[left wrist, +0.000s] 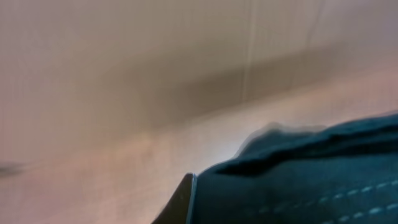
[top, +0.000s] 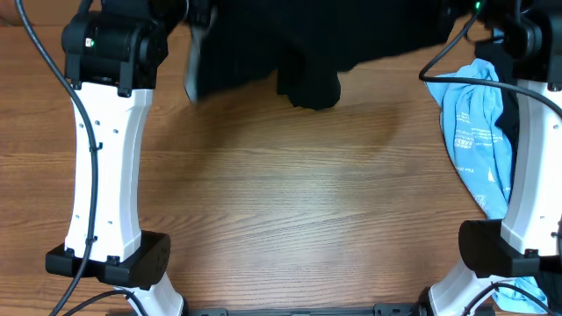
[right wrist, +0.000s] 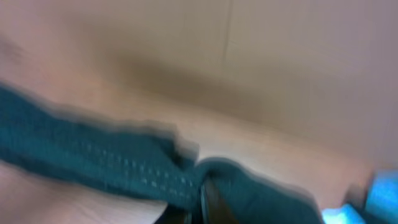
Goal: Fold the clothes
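The black garment [top: 307,44] hangs bunched along the far edge of the wooden table [top: 290,193], stretched between my two arms. My left gripper [top: 195,61] is at its left end. In the left wrist view its finger [left wrist: 186,202] presses against the dark fabric [left wrist: 298,180]. My right gripper is hidden at the garment's right end in the overhead view. In the right wrist view its finger [right wrist: 205,199] has the stitched dark fabric [right wrist: 112,165] wrapped round it. Both views are blurred. No white label shows.
A light blue garment [top: 479,132] lies in a heap at the right beside the right arm, with a dark piece [top: 510,114] under it; it also shows in the right wrist view [right wrist: 385,193]. A blue scrap [top: 527,288] lies by the right arm base [top: 492,250]. The left arm base [top: 110,259] stands at the front left.
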Available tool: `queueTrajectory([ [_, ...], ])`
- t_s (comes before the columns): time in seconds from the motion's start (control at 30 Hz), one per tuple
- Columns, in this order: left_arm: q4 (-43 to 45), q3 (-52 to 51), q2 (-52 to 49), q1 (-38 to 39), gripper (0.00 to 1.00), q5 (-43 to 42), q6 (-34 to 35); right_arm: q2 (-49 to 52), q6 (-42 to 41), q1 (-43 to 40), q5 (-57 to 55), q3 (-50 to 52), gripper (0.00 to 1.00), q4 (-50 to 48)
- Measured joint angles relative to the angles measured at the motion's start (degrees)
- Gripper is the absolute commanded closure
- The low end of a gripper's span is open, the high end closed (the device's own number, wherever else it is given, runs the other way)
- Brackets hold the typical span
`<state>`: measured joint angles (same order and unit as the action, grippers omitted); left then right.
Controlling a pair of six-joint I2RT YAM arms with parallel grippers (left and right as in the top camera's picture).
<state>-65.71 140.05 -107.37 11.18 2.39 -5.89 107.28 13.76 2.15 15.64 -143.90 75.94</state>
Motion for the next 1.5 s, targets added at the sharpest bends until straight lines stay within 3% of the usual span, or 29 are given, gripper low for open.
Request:
queueTrajectory([
  [0.1,-10.47,0.0,0.0,-0.07,0.96,0.2,-0.02,0.09,-0.02,-0.57,3.54,5.77,0.96,6.84],
  [0.17,-12.55,0.0,0.0,-0.07,0.96,0.33,0.0,0.13,-0.04,-0.57,4.66,8.0,0.96,8.59],
  [0.37,-9.75,0.0,0.7,-0.07,0.96,0.83,-0.02,-0.92,-0.04,-0.59,5.31,7.06,0.96,11.54],
  [0.47,-10.14,0.0,4.48,0.04,0.96,0.52,-0.02,-7.3,0.0,-0.57,4.87,5.03,0.96,15.06],
  [0.73,-16.11,0.74,28.76,4.61,0.96,-1.92,0.0,-32.11,-1.77,-0.57,4.76,2.49,0.96,19.02],
  [0.93,-21.09,0.74,31.69,4.61,0.96,-3.98,0.24,-36.04,-3.26,-0.57,4.83,2.62,0.96,21.07],
  [1.1,-26.1,1.36,20.61,4.59,0.96,-2.16,1.49,-27.61,-3.87,-0.63,1.62,8.17,0.96,21.05],
  [1.23,-26.18,1.09,3.19,4.44,0.96,1.36,1.79,-11.8,-3.91,-1.07,-1.49,16.5,0.96,15.37],
  [1.37,-18.53,1.09,-11.67,4.17,0.96,4.11,2.21,2.97,-3.41,-1.57,-2.25,21.51,0.96,3.45],
  [1.5,-4.39,0.98,-24.79,3.82,0.96,5.42,2.58,16.06,-3.43,-1.77,-2.69,22.1,0.96,-13.14],
])
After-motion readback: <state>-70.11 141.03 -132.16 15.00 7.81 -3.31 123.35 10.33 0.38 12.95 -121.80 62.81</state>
